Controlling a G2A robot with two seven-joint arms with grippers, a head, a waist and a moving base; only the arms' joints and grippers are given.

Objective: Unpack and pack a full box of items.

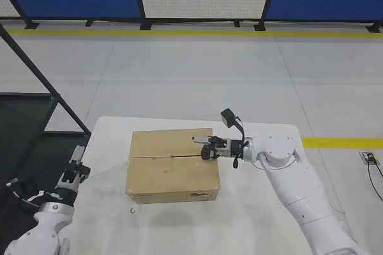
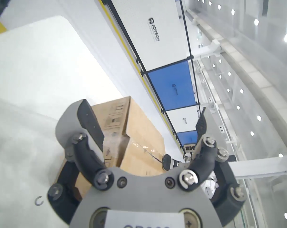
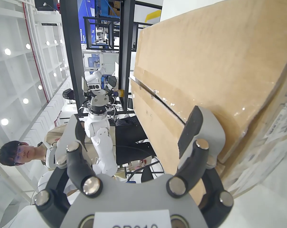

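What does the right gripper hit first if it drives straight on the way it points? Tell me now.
Most likely the cardboard box: the open right gripper sits at its edge, aimed across the top along the taped seam. Height is unclear, so it might skim over.

Top view high above the table (image 1: pixel 179 223); both wrist views low, toward the shared box (image 1: pixel 172 162)

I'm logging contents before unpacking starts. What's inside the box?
Nothing inside shows. The box is closed, its two top flaps lying flat and meeting at a seam. The open right gripper sits at that seam's end. The contents are covered by the flaps.
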